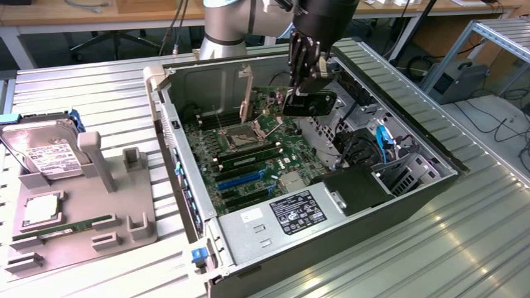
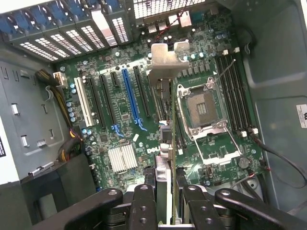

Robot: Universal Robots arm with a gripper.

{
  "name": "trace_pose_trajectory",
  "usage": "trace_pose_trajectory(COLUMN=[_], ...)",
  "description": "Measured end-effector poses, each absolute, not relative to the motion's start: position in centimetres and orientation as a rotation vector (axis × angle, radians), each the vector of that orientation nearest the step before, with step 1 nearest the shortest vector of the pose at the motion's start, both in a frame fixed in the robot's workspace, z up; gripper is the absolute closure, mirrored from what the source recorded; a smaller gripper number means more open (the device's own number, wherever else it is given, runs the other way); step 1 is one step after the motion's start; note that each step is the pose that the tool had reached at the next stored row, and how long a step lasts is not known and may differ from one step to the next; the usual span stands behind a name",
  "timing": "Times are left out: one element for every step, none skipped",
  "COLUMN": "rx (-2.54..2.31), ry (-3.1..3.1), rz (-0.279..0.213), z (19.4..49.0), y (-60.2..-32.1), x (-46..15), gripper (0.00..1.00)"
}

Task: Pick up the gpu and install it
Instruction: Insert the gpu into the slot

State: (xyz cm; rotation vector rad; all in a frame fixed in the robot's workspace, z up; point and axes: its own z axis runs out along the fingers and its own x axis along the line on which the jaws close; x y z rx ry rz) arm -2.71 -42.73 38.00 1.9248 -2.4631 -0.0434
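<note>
My tool is clamped on the gpu, which hangs on edge above the motherboard inside the open case. Its long axis runs along the blue slot, with the silver bracket toward the case's vented rear wall. The CPU socket sits just beside it. A hard drive lies on the table, well apart.

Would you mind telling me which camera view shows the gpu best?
The exterior view: the gpu hangs from the fingers above the open case, its dark broad face turned to the camera. The wrist view sees the card edge-on, a thin strip between the fingers, ending in its silver bracket.
</note>
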Motion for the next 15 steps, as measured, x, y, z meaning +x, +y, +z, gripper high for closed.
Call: trace_pose_trajectory(rx=[1.928, 1.931, 1.938, 1.942, 1.945, 1.949, 1.954, 1.959, 1.964, 1.969, 1.973, 1.978, 1.982, 1.985, 1.99], ry=[-2.461, -2.458, -2.452, -2.45, -2.447, -2.443, -2.439, -2.435, -2.431, -2.428, -2.424, -2.42, -2.417, -2.414, -2.41], rz=[-0.043, -0.043, -0.043, -0.043, -0.043, -0.043, -0.043, -0.043, -0.043, -0.043, -0.043, -0.043, -0.043, -0.043, -0.043], z=[38.0, 38.0, 38.0, 38.0, 38.0, 38.0, 38.0, 38.0, 38.0, 38.0, 38.0, 38.0, 38.0, 38.0, 38.0], y=[-42.73, -42.73, -42.73, -42.73, -42.73, -42.73, -42.73, -42.73, -42.73, -42.73, -42.73, -42.73, -42.73, -42.73, -42.73], x=[-2.72, -2.72, -2.72, -2.71, -2.71, -2.71, -2.71, -2.71, -2.71, -2.71, -2.71, -2.71, -2.71, -2.71, -2.71], gripper=[0.73, 0.73, 0.73, 0.73, 0.73, 0.73, 0.73, 0.73, 0.73, 0.73, 0.73, 0.73, 0.73, 0.73, 0.73])
